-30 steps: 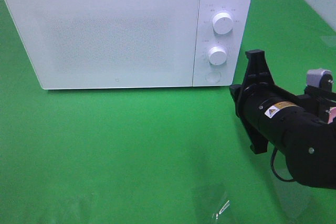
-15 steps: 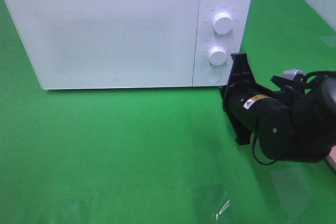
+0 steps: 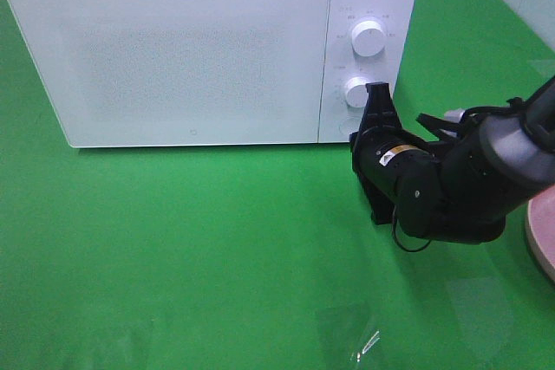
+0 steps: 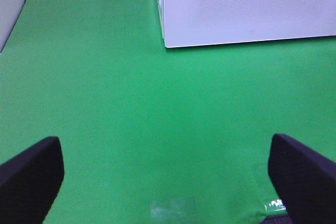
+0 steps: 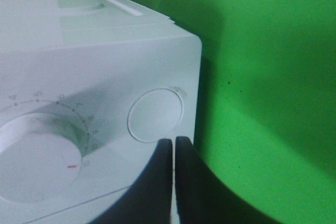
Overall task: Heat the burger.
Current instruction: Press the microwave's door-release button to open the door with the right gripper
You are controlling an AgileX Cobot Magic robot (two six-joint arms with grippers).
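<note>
Door-opening seems the step in hand: from above we see the microwave shut on the bench, the right hand at its lower panel, a plate at the edge, and no burger in any view. At the left wrist, the left hand hangs spread over the bench. At the right wrist, fingers pressed together meet the button, contact unclear; next we judge a straight push on its middle.
</note>
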